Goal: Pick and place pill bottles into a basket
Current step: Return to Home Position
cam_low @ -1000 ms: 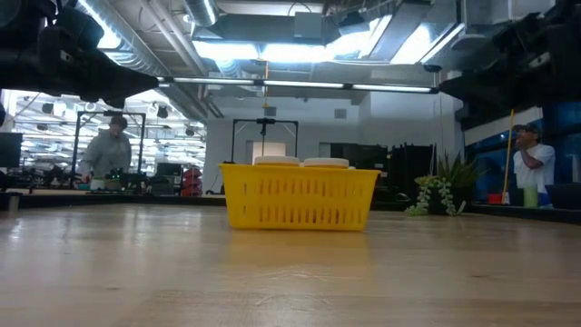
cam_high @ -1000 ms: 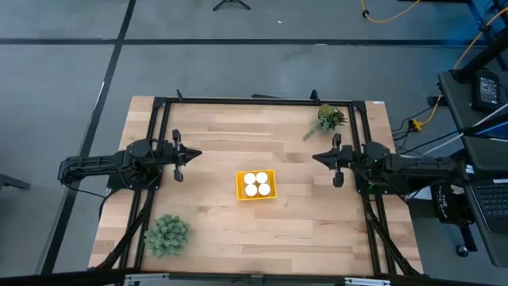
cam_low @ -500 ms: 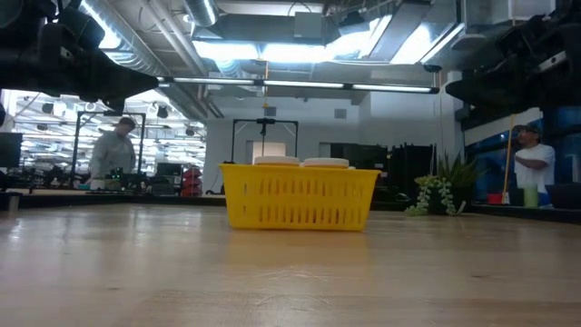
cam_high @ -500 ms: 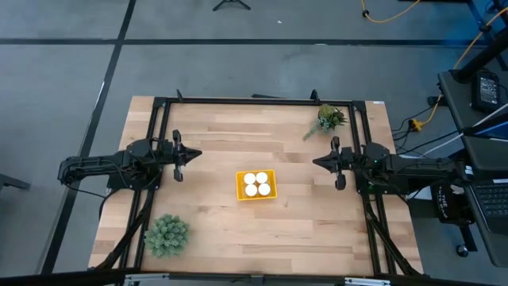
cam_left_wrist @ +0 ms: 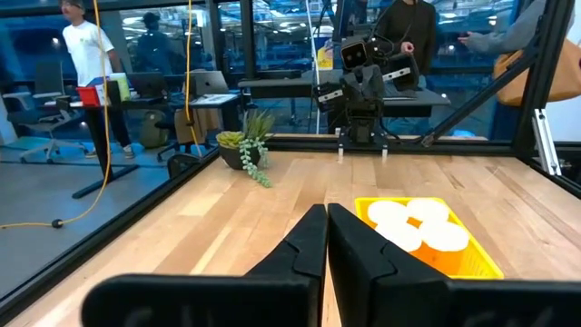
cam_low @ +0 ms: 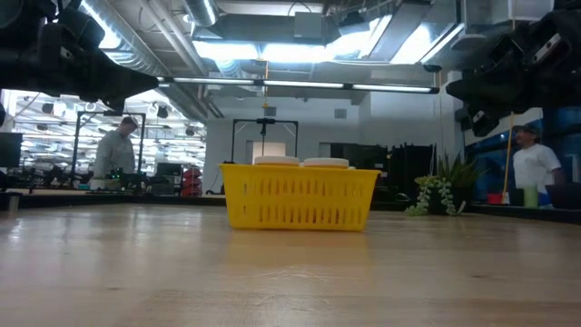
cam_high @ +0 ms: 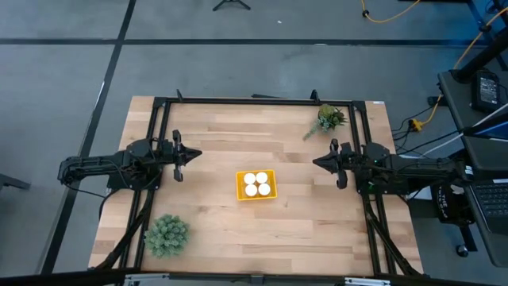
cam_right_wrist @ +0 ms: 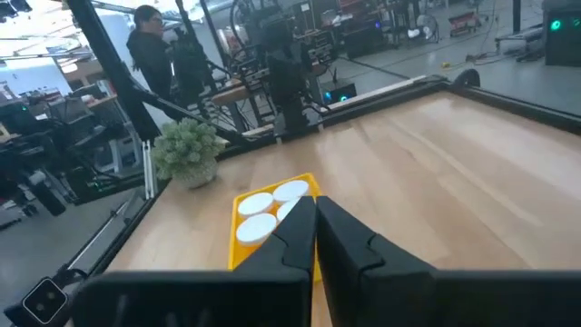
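Already all four pill bottles stand in the basket.
White caps up, they fill the yellow basket at the middle of the counter. The left tool hangs near the counter's left edge, the right tool near its right edge, both well apart from the basket, each with fingers pressed together and holding nothing.

**Wood, Plastic and Black Metal**

The table was pale planked wood, smooth with a soft satin sheen. The basket looked like bright yellow plastic with slotted walls. The pill bottles showed smooth, matt white caps. The frame was matt black metal.
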